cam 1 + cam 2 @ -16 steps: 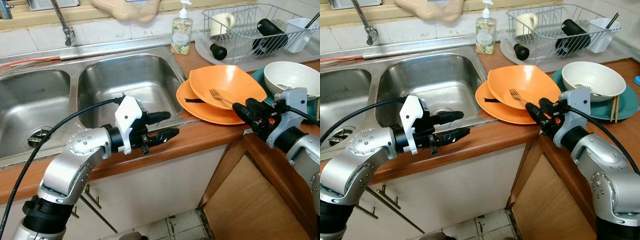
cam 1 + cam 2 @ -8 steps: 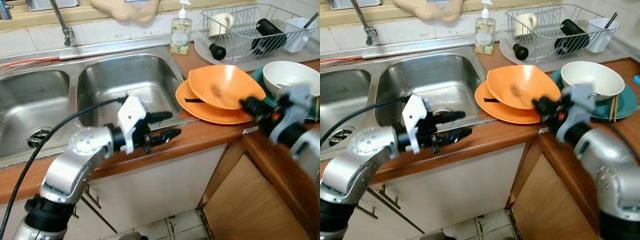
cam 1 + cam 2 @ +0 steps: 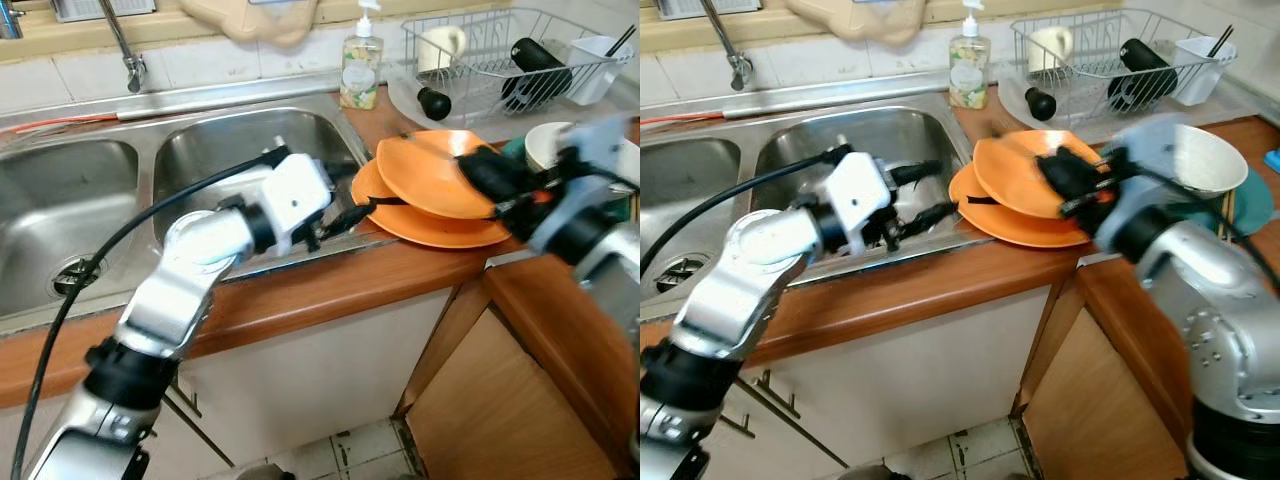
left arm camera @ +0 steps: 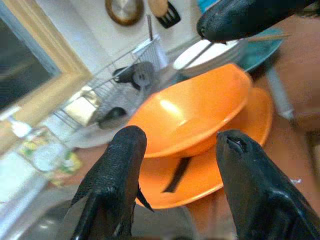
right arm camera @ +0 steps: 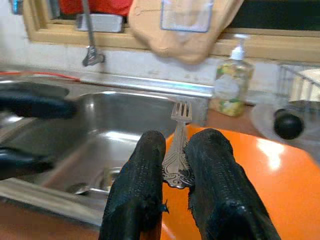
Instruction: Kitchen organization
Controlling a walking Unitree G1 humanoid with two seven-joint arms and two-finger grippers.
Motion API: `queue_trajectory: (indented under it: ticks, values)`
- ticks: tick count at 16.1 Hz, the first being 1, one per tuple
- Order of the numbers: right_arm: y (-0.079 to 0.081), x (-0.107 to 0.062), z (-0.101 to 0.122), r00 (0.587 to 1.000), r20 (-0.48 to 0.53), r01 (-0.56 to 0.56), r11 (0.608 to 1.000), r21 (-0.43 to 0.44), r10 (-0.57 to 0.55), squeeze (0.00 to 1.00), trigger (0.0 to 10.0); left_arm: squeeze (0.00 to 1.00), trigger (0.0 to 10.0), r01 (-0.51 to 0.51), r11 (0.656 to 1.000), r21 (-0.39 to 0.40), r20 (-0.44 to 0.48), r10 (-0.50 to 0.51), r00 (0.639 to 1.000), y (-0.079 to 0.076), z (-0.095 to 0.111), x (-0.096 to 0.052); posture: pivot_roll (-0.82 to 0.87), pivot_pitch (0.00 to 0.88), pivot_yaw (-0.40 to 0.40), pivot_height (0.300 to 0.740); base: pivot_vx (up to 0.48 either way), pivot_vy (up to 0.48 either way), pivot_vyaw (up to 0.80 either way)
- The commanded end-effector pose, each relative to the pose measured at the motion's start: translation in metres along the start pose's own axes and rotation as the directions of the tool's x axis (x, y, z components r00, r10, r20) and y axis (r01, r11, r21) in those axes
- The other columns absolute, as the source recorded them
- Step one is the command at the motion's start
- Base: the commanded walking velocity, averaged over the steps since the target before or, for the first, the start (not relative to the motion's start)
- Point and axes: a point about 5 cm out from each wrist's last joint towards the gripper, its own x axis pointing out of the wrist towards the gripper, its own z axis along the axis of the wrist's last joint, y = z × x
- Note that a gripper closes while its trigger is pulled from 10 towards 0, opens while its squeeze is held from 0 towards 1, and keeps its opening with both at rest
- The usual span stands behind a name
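Right wrist view: the fork point(image 5: 178, 145) stands pinched between the right pincer's point(image 5: 175, 192) two fingers, tines up, lifted off the orange bowl point(image 3: 445, 170) where it lay a second ago.
Near, table edge: both arms still reach across the wooden table point(image 3: 330, 290) front; each pincer has swung up and inward.
Left pincer: left pincer point(image 4: 175, 150) is spread wide and empty, aimed from the sink point(image 3: 840, 140) side at the orange bowl and the orange plate point(image 3: 440, 228) under it.
Right pincer: over the bowl's near right part, blurred by motion.
Far: the white bowl point(image 3: 1200, 160) on the teal plate point(image 3: 1252, 205), the dish rack point(image 3: 500, 55), the soap bottle point(image 3: 361, 70).
Meaning: fork picked, so it likely goes to the left pincer next, and the bowl is free.
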Motion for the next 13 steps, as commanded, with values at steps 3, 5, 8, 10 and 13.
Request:
queue_trajectory:
  ticks: [3, 5, 8, 10, 13]
  values:
    - [0.025, 0.011, 0.003, 0.994, 0.003, -0.108, 0.994, 0.004, 0.108, 0.00, 0.0, 0.00, 10.0, -0.036, 0.988, 0.151, -0.038, 0.042, 0.998, 0.008, -0.008, 0.009, -0.06, 0.000, 0.053, 0.740, 0.000, 0.000, 0.00]
    - [0.031, 0.015, 0.003, 0.991, -0.001, -0.137, 0.991, 0.003, 0.137, 0.00, 0.0, 0.00, 0.0, -0.030, 0.977, 0.211, -0.044, 0.040, 0.998, 0.012, -0.010, 0.014, -0.05, 0.000, 0.053, 0.740, 0.000, 0.000, 0.00]
    - [0.035, 0.018, 0.003, 0.988, 0.000, -0.158, 0.988, 0.004, 0.158, 0.00, 0.0, 0.00, 0.0, -0.030, 0.968, 0.249, -0.042, 0.042, 0.998, 0.013, -0.013, 0.020, -0.05, 0.000, 0.050, 0.740, 0.000, 0.000, 0.00]
    - [0.038, 0.020, 0.004, 0.984, -0.003, -0.176, 0.984, 0.004, 0.176, 0.00, 0.0, 0.00, 0.0, -0.038, 0.961, 0.273, -0.035, 0.049, 0.998, 0.013, -0.014, 0.027, -0.06, 0.000, 0.049, 0.740, 0.000, 0.000, 0.00]
    - [0.041, 0.022, 0.004, 0.982, -0.002, -0.189, 0.982, 0.004, 0.189, 0.00, 0.0, 0.00, 0.0, -0.039, 0.955, 0.293, -0.039, 0.053, 0.998, 0.015, -0.017, 0.029, -0.06, 0.000, 0.051, 0.740, 0.000, 0.000, 0.00]
